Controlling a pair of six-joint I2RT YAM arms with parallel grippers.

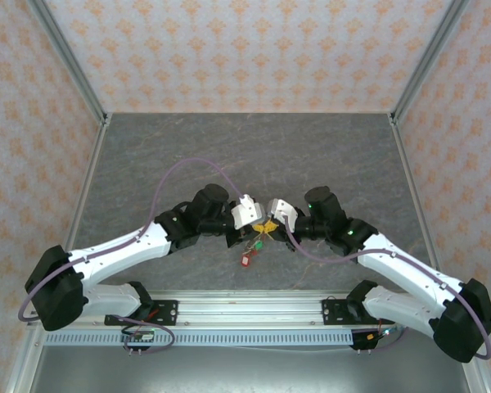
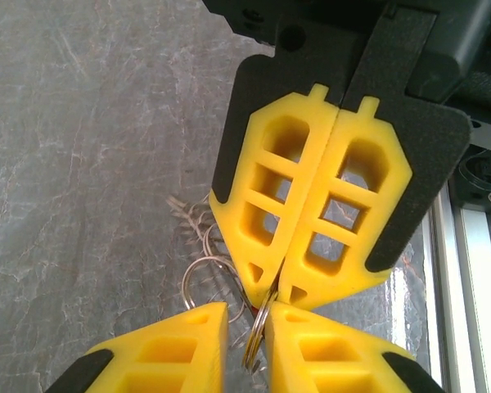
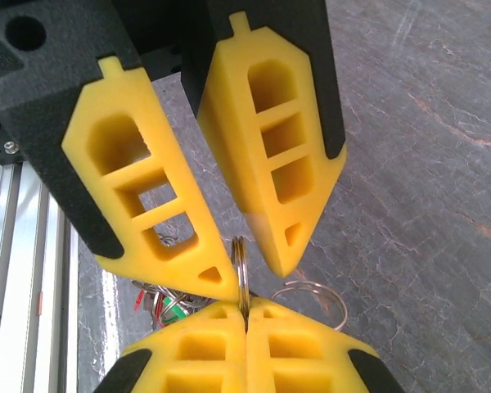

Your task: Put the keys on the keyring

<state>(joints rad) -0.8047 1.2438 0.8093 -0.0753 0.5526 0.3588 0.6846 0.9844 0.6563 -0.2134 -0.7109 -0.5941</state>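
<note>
Right wrist: right gripper (image 3: pixel 245 311) clamped shut on the keyring (image 3: pixel 242 255). Ring sits edge-on, long axis vertical in frame. Left gripper (image 3: pixel 252 273) jaws slightly apart, ring in the gap, not pinched. Keys (image 3: pixel 165 303) bunched beside it.

left gripper (image 2: pixel 247 323) and right gripper (image 3: pixel 245 309) nose to nose on the keyring (image 3: pixel 240 270), keys (image 1: pixel 247 258) dangling under: nothing passes there. i see open table (image 1: pixel 245 155) beyond, rail (image 1: pixel 245 309) closing near edge.
</note>
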